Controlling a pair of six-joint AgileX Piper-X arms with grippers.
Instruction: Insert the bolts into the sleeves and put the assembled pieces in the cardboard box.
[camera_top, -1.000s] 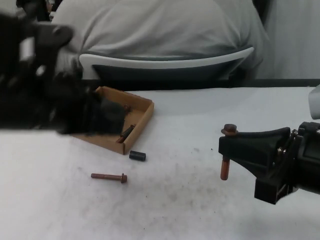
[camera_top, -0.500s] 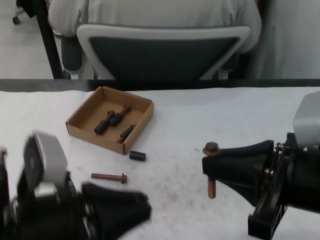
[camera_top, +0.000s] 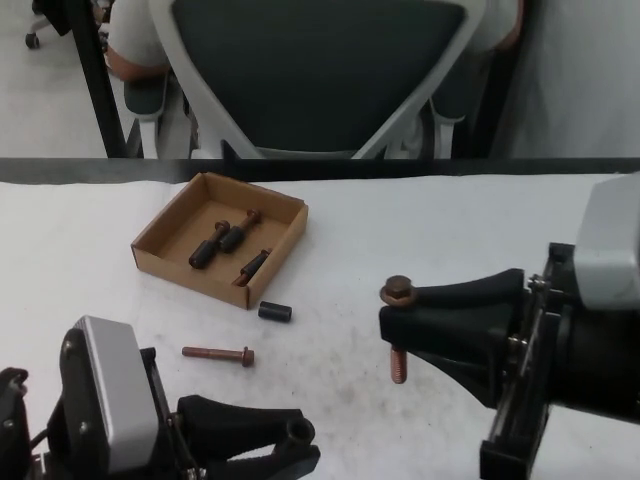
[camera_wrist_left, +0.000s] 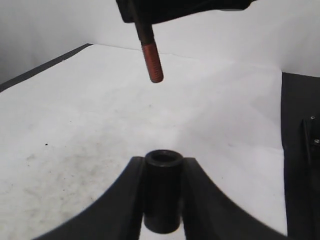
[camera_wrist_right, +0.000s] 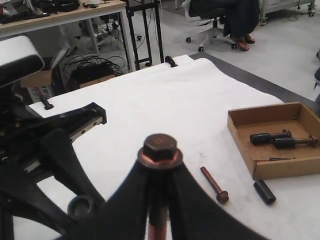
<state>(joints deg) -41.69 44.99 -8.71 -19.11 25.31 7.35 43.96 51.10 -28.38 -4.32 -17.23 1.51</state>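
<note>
My left gripper (camera_top: 298, 447) is at the front left of the bench, shut on a black sleeve (camera_top: 299, 431) that stands upright with its bore open at the top (camera_wrist_left: 162, 197). My right gripper (camera_top: 398, 318) is shut on a copper bolt (camera_top: 397, 355) just under its hex head (camera_wrist_right: 160, 150), and the threaded end (camera_wrist_left: 152, 62) hangs down. The bolt tip is above the sleeve and off to one side, with a clear gap between them. The cardboard box (camera_top: 285, 212) at the back left holds three assembled pieces.
A loose bolt (camera_top: 217, 353) lies flat on the white bench in front of the box. A loose black sleeve (camera_top: 275, 312) lies just off the box's near corner. An office chair (camera_top: 320, 70) stands beyond the bench's far edge.
The left arm swung from over the box down to the front left and now holds a sleeve upright. The right gripper carried its bolt leftward, nearer the sleeve.
</note>
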